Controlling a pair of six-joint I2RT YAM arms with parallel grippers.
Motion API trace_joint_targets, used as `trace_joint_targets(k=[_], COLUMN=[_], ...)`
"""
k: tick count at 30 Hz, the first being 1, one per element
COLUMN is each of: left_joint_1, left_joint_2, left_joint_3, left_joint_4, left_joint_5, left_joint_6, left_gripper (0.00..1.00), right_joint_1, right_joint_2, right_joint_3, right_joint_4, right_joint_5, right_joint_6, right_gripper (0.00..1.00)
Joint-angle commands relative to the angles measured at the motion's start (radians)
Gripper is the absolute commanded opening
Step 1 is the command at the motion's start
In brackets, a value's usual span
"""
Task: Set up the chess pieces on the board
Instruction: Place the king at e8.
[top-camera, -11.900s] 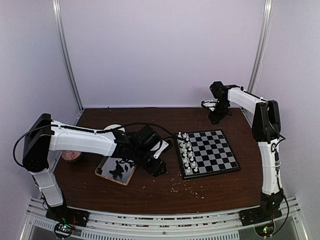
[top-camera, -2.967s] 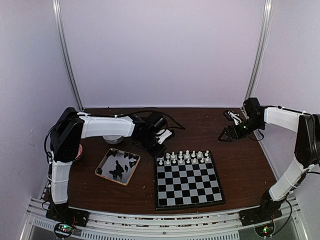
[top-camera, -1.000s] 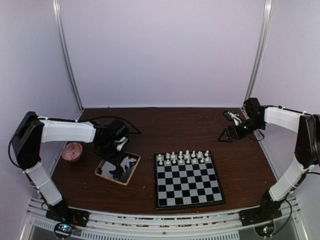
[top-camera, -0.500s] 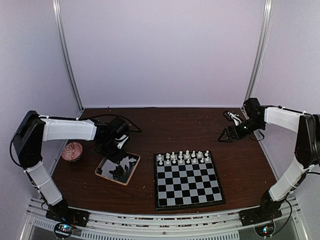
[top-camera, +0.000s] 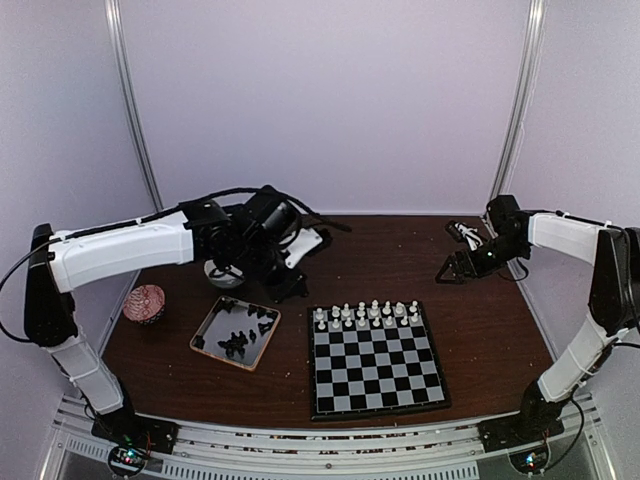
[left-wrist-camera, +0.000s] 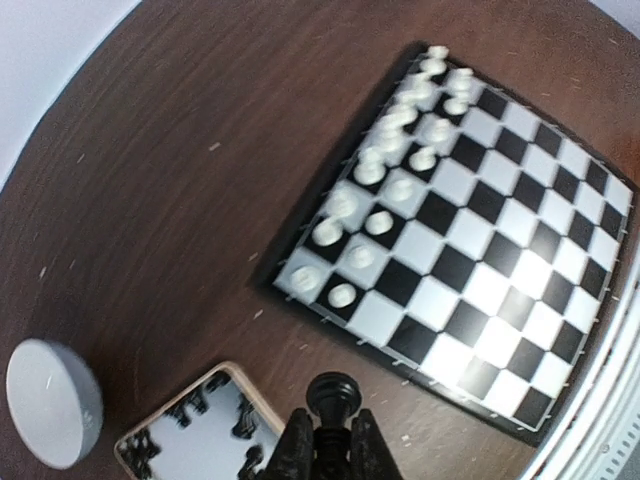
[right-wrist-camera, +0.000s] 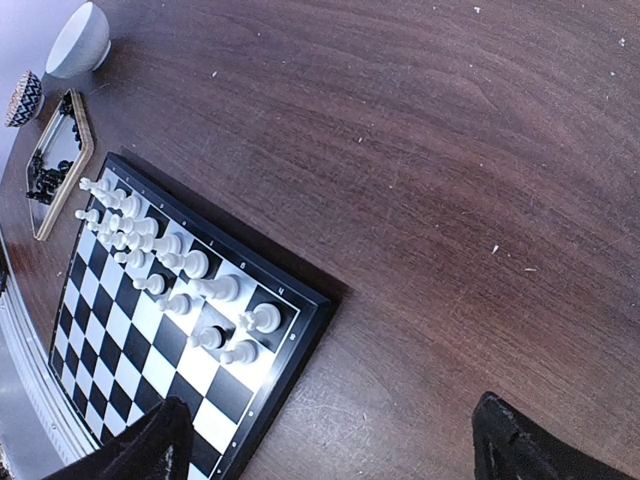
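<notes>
Black chess piece (left-wrist-camera: 333, 392) in left tool (left-wrist-camera: 331, 428).

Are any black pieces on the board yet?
No, only white pieces stand on the board; black ones lie in the tray.

Left gripper (left-wrist-camera: 330, 438) aloft, pinching black piece (left-wrist-camera: 333, 390), right gripper (right-wrist-camera: 335, 428) spread wide

Pale lilac walls (top-camera: 320, 100), dark wooden table (top-camera: 390, 245)
</notes>
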Motion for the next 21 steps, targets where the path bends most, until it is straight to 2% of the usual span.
trace_joint_targets(k=[1,10,16,21], left_joint_1=[-0.122,-0.267,-0.299,-0.327], left_joint_2=[0.131,0.387,0.435,0.514], left_joint_3=[0.128,0.345,0.376,0.462], left_joint_4=[-0.002,-0.125,-0.154,-0.225], left_joint_5=[0.117,0.204,0.256,0.254], left_joint_6=[0.164,0.390,0.477,0.525], left_gripper=[0.05,0.05,0.07,0.08], right_joint_1=[0.001,0.001,0.001,0.001], right_joint_2=[-0.005,-0.003,-0.010,-0.006], right_joint_3=[0.022,0.033,0.031,0.032], right_joint_4=[-0.013,-0.039,-0.044,-0.048], right_joint_5=[0.002,-0.013,-0.018,-0.018], right_joint_6=[-0.007,-0.019,-0.024,-0.030], right_gripper=[0.97,0.97,0.98,0.97])
